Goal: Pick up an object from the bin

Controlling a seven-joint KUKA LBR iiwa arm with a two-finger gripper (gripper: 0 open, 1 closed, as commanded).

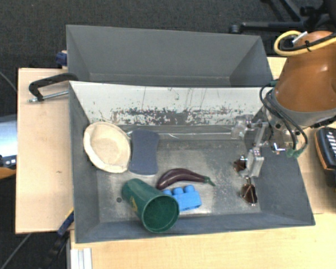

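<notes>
Your hand [245, 179] hung low over the floor at the right side of the grey bin [280, 209], its two dark-tipped fingers [249, 194] spread apart, one above the other in the frame. The nearest thing was a purple eggplant [182, 177], lying near the hand's left at lower centre and not touching it. Just below the eggplant sat a blue toy brick [185, 198], against a green cup [151, 206] tipped on its side. Farther left, well apart from the hand, a grey-blue pad [144, 151] lay beside a cream bowl [106, 146].
</notes>
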